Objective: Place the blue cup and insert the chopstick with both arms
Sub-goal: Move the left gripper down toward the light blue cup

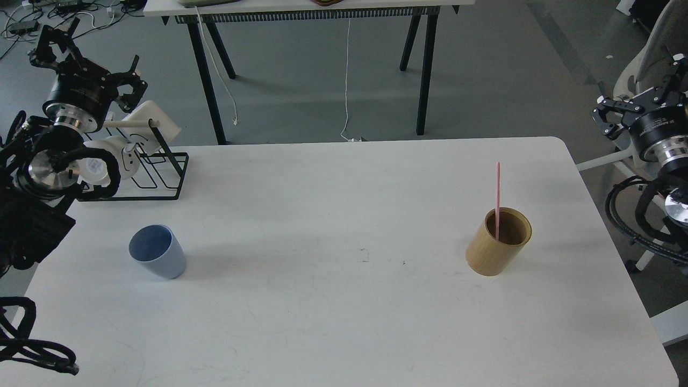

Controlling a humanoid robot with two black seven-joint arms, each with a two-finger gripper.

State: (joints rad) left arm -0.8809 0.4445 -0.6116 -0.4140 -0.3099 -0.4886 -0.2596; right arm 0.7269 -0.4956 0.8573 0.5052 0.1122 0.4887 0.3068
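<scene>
White bench [333, 301] over grey floor, second table's black legs [424, 70] behind with a white cable [346, 80] hanging down to the floor. Blue cup [157, 251] upright on bench, front-left, nothing in it, not touched by either arm. Pink chopstick [497, 199] stands near-vertical inside the tan wooden cylinder [499, 241] on the right side of bench, well apart from the cup; about half its length sticks out above the rim. Black wire rack [156, 174] at the back-left corner holds two white mugs; can't tell how they're seated. Left claw [86, 51] is raised off the bench's left edge, above the rack, fingers spread, holding nothing. Right claw [642, 88] is raised off the bench's right edge, fingers also spread, empty. White lettering on the right wrist housing is too small to read. White chair [645, 59] partly visible behind the right arm.
</scene>
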